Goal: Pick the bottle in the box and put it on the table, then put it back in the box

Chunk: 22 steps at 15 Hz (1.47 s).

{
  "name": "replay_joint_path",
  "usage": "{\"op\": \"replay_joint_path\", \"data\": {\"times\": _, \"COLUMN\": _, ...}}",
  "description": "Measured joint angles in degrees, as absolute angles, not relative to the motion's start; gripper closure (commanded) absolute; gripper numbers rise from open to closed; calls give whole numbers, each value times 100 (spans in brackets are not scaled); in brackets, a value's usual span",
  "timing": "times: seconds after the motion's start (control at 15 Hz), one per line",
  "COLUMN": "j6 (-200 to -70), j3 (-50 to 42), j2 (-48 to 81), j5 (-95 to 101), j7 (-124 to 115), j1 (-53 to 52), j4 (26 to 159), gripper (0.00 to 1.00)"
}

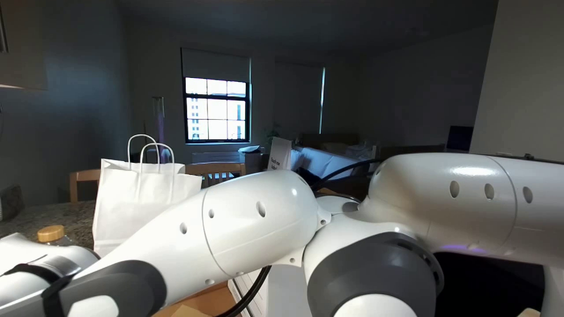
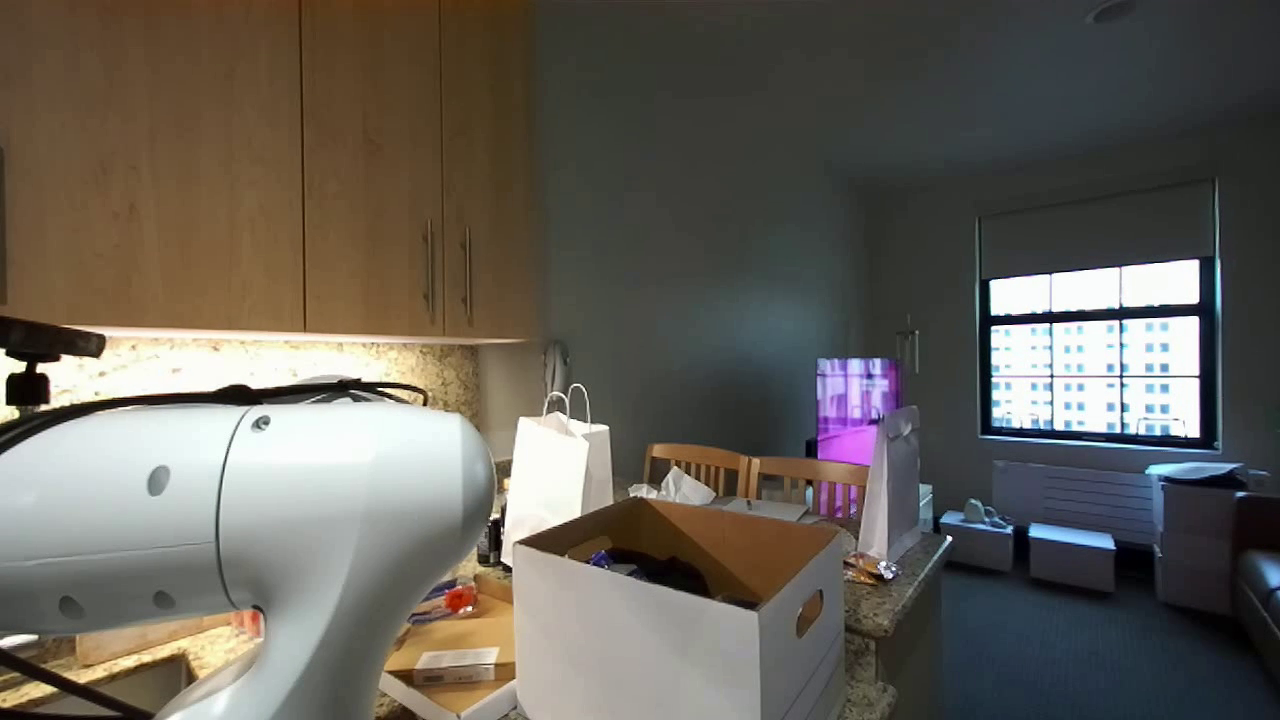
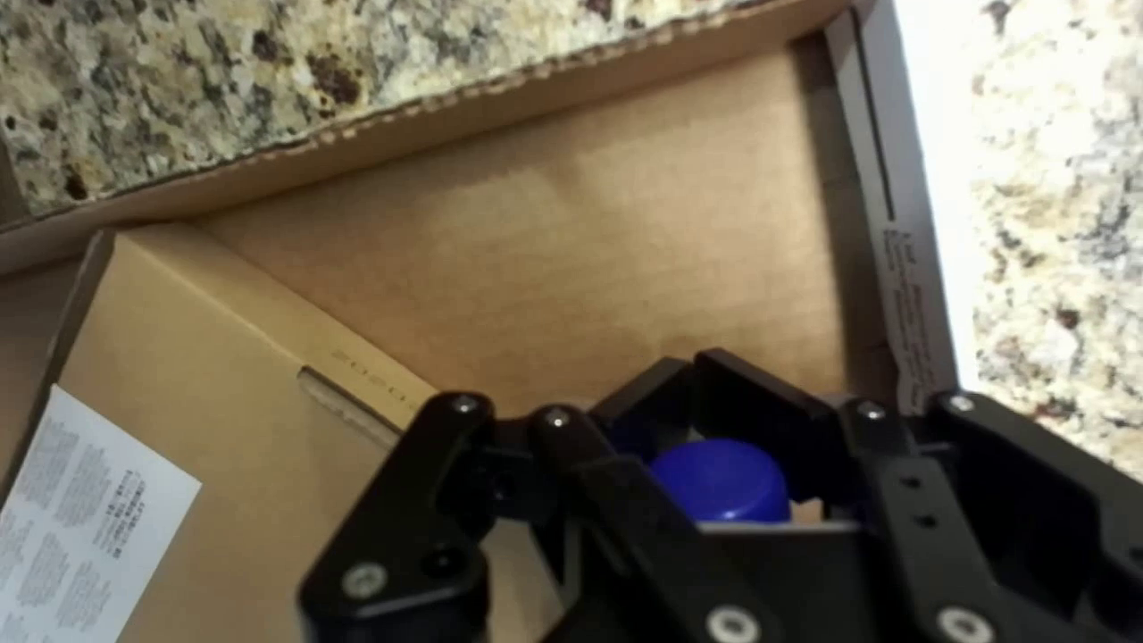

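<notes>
In the wrist view my gripper (image 3: 694, 359) has its black fingers closed round a bottle, with the fingertips almost meeting. Only the bottle's round blue cap (image 3: 725, 480) shows between the fingers; its body is hidden. The gripper and bottle are over a shallow brown cardboard tray (image 3: 554, 268); I cannot tell whether the bottle touches it. The large white box (image 2: 640, 650), with brown inside and an oval hand-hole, stands on the counter in an exterior view, with dark and blue items in it. The gripper is not visible in either exterior view. No wooden table shows.
The shallow tray (image 2: 490, 695) lies beside the white box, holding a brown cardboard piece with a white label (image 3: 85, 518). The speckled stone counter (image 3: 268, 98) surrounds it. A white paper bag (image 2: 560, 470) and a taller white bag (image 2: 895, 485) stand behind. A tan-lidded jar (image 1: 51, 234) is near the arm.
</notes>
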<state>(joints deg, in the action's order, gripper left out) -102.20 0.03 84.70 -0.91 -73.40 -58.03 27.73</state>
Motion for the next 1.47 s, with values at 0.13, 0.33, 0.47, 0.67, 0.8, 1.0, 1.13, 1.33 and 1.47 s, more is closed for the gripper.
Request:
{"op": "replay_joint_path", "data": {"times": 0.13, "j6": -10219, "j3": 3, "j2": 8469, "j5": -85, "j7": -7340, "j1": -5803, "j4": 2776, "gripper": 98}}
{"op": "replay_joint_path", "data": {"times": 0.33, "j6": -10202, "j3": 3, "j2": 8498, "j5": -84, "j7": -7340, "j1": -5811, "j4": 2786, "gripper": 97}}
{"op": "replay_joint_path", "data": {"times": 0.47, "j6": -10137, "j3": 3, "j2": 8498, "j5": -84, "j7": -7340, "j1": -5823, "j4": 2786, "gripper": 72}}
{"op": "replay_joint_path", "data": {"times": 0.67, "j6": -10051, "j3": -4, "j2": 8498, "j5": -54, "j7": -7340, "j1": -5837, "j4": 2785, "gripper": 58}}
{"op": "replay_joint_path", "data": {"times": 0.8, "j6": -10044, "j3": -28, "j2": 8497, "j5": -11, "j7": -7343, "j1": -5835, "j4": 2776, "gripper": 45}}
{"op": "replay_joint_path", "data": {"times": 1.0, "j6": -10040, "j3": -70, "j2": 8495, "j5": 54, "j7": -7345, "j1": -5826, "j4": 2771, "gripper": 27}}
{"op": "replay_joint_path", "data": {"times": 1.13, "j6": -10039, "j3": -104, "j2": 8495, "j5": 72, "j7": -7345, "j1": -5820, "j4": 2771, "gripper": 14}}
{"op": "replay_joint_path", "data": {"times": 1.33, "j6": -10039, "j3": -153, "j2": 8496, "j5": 102, "j7": -7366, "j1": -5808, "j4": 2771, "gripper": 0}}
{"op": "replay_joint_path", "data": {"times": 1.47, "j6": -10047, "j3": -185, "j2": 8495, "j5": 140, "j7": -7494, "j1": -5806, "j4": 2772, "gripper": 0}}
